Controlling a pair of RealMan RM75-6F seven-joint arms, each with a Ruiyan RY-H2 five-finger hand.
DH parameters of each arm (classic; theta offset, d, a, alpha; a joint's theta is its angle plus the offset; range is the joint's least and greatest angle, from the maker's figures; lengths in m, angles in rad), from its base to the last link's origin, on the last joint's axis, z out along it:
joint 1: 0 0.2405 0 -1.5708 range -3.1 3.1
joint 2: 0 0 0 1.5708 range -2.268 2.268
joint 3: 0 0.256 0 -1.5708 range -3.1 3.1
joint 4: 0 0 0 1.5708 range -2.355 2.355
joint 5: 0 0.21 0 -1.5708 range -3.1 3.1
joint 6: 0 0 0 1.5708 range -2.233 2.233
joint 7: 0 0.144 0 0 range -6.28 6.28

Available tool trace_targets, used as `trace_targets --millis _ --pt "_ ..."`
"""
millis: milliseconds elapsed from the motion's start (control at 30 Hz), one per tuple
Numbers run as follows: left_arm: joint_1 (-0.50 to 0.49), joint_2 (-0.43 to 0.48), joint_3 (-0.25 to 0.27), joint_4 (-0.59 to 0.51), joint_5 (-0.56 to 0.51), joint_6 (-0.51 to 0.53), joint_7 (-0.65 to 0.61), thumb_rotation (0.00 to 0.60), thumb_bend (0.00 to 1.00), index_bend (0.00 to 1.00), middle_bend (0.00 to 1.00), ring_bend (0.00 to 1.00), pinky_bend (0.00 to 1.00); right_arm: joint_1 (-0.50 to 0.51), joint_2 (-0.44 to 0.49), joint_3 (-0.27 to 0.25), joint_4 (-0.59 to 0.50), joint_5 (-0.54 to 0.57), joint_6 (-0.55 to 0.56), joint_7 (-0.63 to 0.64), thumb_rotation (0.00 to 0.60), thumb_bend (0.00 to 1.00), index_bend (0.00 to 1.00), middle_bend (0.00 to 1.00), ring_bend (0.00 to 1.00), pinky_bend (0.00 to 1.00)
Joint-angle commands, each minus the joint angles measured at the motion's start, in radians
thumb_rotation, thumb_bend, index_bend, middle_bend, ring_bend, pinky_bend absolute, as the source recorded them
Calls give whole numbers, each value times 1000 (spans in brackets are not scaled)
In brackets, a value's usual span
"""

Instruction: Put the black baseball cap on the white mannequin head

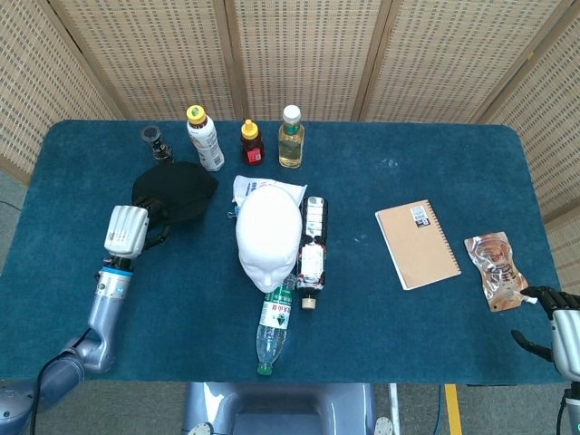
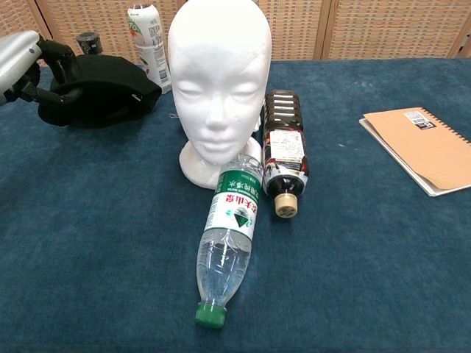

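The black baseball cap (image 1: 174, 191) is held just above the left of the blue table, left of the white mannequin head (image 1: 268, 231). The head stands upright near the table's middle, its face (image 2: 218, 88) turned to the chest camera. My left hand (image 1: 126, 231) is at the cap's near-left edge, and its dark fingers (image 2: 53, 68) grip the cap (image 2: 99, 88) in the chest view. My right hand (image 1: 560, 333) is at the table's front right corner with fingers apart, holding nothing, just below a brown snack pouch (image 1: 494, 268).
A clear water bottle (image 1: 275, 324) and a dark drink bottle (image 1: 312, 250) lie in front of and beside the head. Three bottles (image 1: 251, 140) and a small black item (image 1: 156, 141) stand along the back. A brown notebook (image 1: 418, 243) lies to the right.
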Motion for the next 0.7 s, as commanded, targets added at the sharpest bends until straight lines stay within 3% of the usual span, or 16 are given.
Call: trace_targets --millis 33,333,700 --pt "12 37 9 -41 25 50 -11 600 748 865 573 490 789 0 -1 0 2 -2 1 3 600 89 339 382 409 345" --pt "9 137 -16 -177 76 198 67 600 766 874 584 493 789 0 -2 0 5 -7 5 8 600 89 339 382 410 343" --pt "-50 218 -57 -336 118 235 174 600 765 874 587 495 789 -1 -1 -1 1 -8 5 8 600 90 339 382 411 341"
